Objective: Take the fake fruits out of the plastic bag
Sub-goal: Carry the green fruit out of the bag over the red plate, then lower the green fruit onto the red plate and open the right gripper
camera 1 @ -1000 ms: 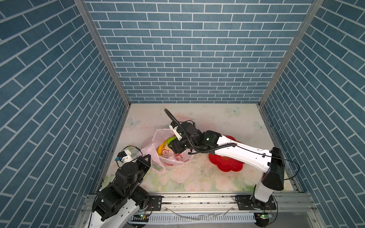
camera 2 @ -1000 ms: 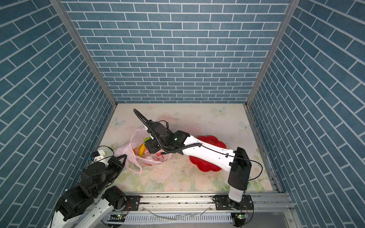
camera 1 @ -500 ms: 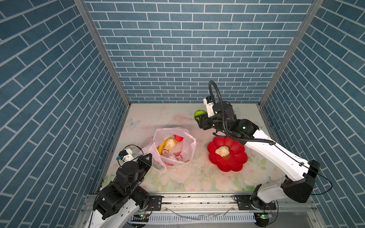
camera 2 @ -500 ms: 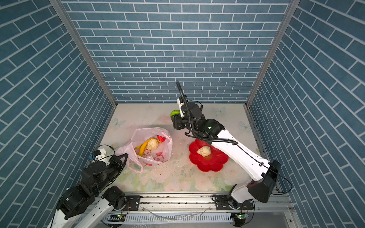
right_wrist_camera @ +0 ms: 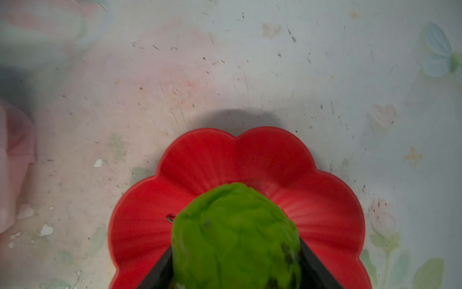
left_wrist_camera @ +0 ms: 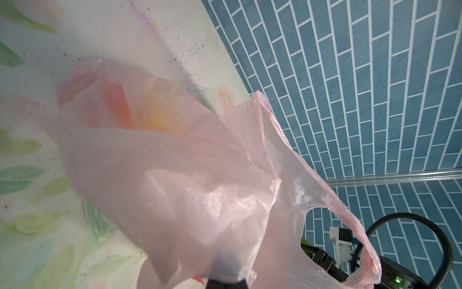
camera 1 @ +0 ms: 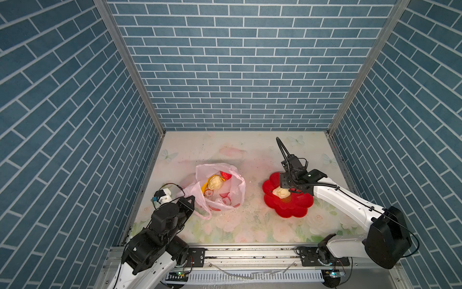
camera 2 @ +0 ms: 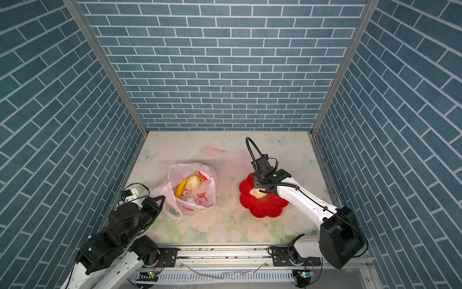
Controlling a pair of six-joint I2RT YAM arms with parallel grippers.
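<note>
One cream ball [camera 1: 281, 192] is seated on the red plate [camera 1: 295, 210]; a green bumpy ball [right_wrist_camera: 235, 235] is clamped in the right gripper [camera 1: 287, 186] over it. At the plate's 9 o'clock, the plastic bag [camera 1: 236, 191], holding banana [camera 2: 180, 189] and red berry [camera 1: 225, 174], is pinched in the left gripper's [camera 1: 191, 199] closed jaws.

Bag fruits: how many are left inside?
3 show: a cream ball in the middle, a banana beside it, a red berry toward the back wall. Others may hide lower in the bag.
</note>
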